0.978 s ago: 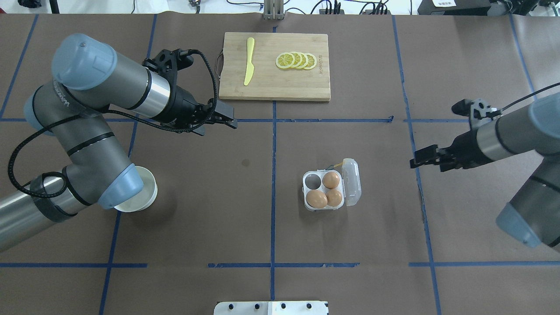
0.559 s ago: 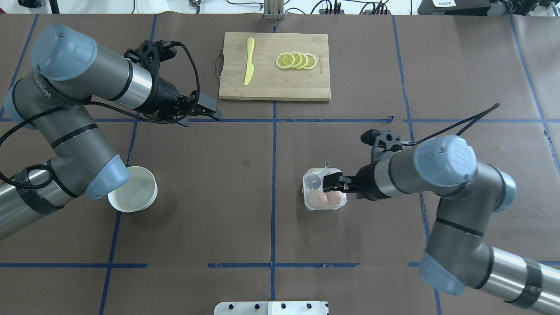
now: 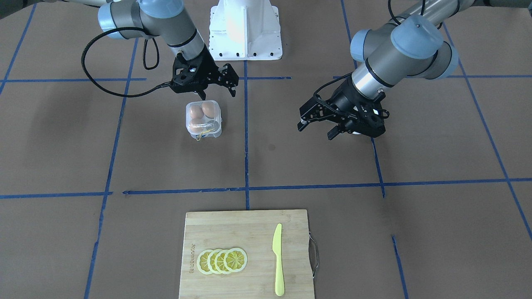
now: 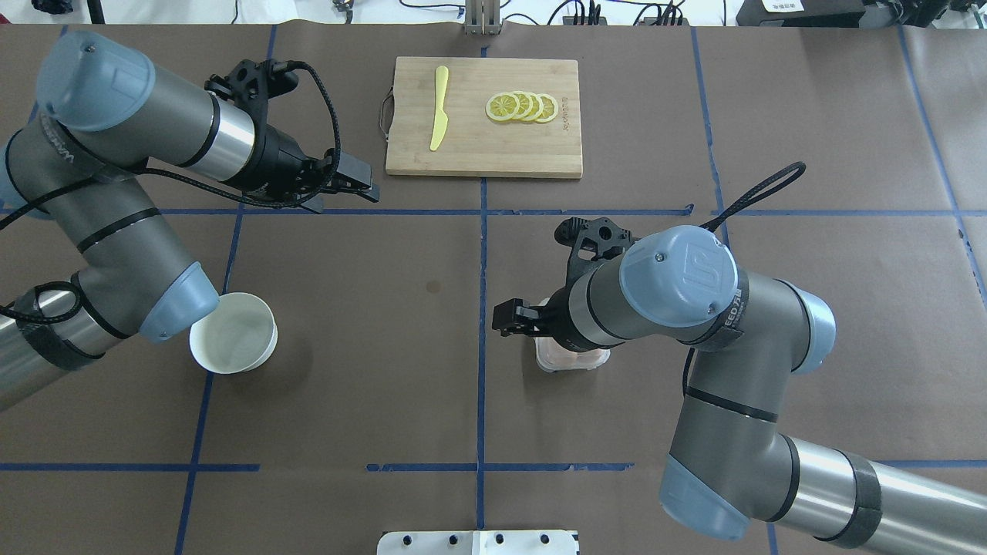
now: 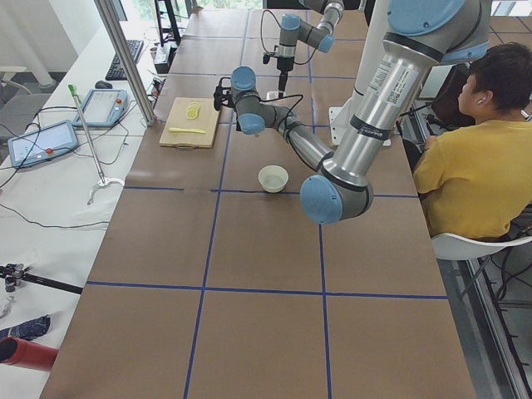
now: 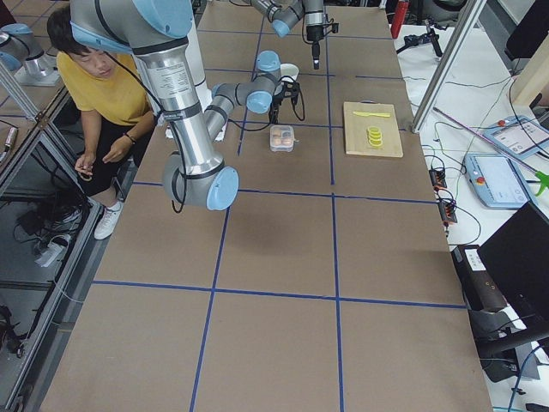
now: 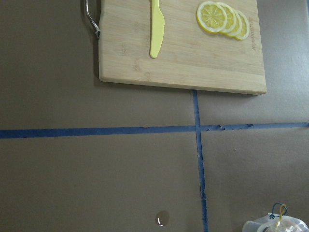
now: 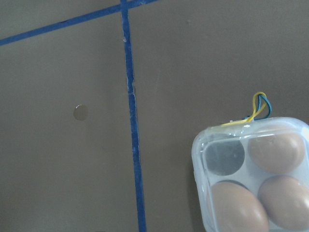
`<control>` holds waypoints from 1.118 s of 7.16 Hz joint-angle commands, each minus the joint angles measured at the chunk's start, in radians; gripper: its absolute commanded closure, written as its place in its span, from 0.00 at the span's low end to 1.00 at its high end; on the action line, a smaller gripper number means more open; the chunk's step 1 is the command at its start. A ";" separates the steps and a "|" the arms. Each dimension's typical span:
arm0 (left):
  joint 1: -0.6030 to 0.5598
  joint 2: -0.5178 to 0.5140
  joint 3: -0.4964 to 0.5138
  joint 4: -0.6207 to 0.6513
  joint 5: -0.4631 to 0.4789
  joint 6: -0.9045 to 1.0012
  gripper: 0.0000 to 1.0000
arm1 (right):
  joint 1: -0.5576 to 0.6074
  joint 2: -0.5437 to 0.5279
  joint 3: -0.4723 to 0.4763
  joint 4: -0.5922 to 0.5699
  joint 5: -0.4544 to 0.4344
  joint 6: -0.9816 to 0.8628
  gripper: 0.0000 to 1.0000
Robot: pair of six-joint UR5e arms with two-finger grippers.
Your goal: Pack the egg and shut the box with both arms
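Observation:
The box [image 3: 203, 119] stands right of the table's middle, its clear lid down over three eggs [image 3: 210, 109]. In the right wrist view the box [image 8: 251, 179] shows the eggs [image 8: 282, 152], one bare cup and yellow string. My right gripper [image 3: 218, 93] is open and empty, in the air over the box's left edge. In the overhead view it [image 4: 505, 322] reaches past the box's left side, and its wrist hides most of the box [image 4: 574, 358]. My left gripper [image 3: 315, 129] is open and empty, in the air over the left half, far from the box; it also shows overhead [image 4: 368, 189].
A wooden cutting board [image 4: 484, 146] with a yellow knife [image 4: 439, 108] and lemon slices [image 4: 523, 106] lies at the far middle. A white bowl [image 4: 234, 333] stands at the left, under my left arm's elbow. An operator [image 5: 474, 158] sits behind the robot.
The right arm swung in from the right over the box. The lid, open to the right before, is now shut. The right gripper moved on past the box's left side. The left gripper drew back leftward.

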 commanded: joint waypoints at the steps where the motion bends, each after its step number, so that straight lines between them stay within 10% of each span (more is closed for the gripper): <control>1: -0.026 0.060 -0.021 -0.004 -0.032 0.071 0.00 | 0.025 -0.045 0.008 -0.001 0.011 -0.001 0.00; 4: -0.110 0.293 -0.107 -0.005 -0.035 0.359 0.00 | 0.146 -0.281 0.078 0.001 0.025 -0.152 0.00; 8: -0.478 0.515 -0.042 0.007 -0.144 1.037 0.00 | 0.648 -0.499 0.086 -0.016 0.426 -0.647 0.00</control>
